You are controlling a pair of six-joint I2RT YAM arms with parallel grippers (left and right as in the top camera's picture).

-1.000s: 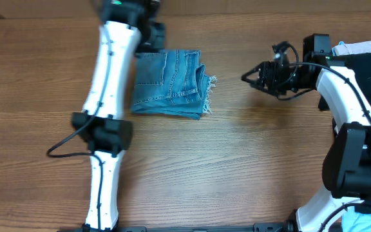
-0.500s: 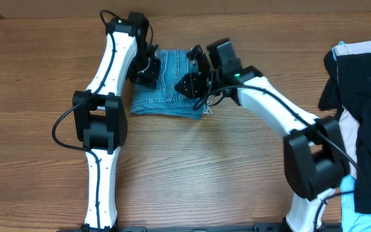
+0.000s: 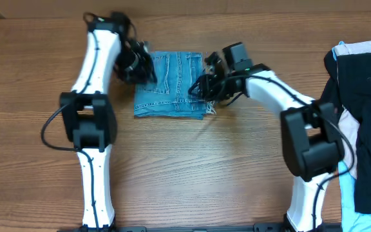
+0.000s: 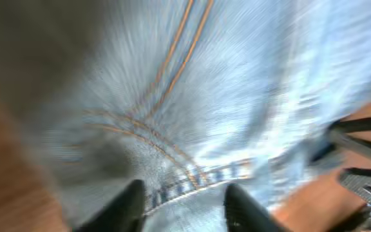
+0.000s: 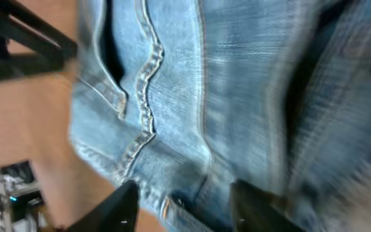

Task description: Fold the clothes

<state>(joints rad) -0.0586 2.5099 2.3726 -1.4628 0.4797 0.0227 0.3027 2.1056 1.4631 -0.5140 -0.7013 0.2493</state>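
The jeans (image 3: 169,85) lie folded into a compact rectangle on the wooden surface (image 3: 192,167), toward its far middle, with frayed hems at the right edge; the left arm (image 3: 94,64) reaches to the bundle's left edge, and the left jaws stand spread apart just over the denim, orange seam stitching blurred beneath them; the right arm (image 3: 272,87) extends to the opposite side, and the right jaws stand spread over the layered right edge beside a pocket seam; a heap of dark and pale garments (image 3: 366,103) sits well apart at the surface's right end.
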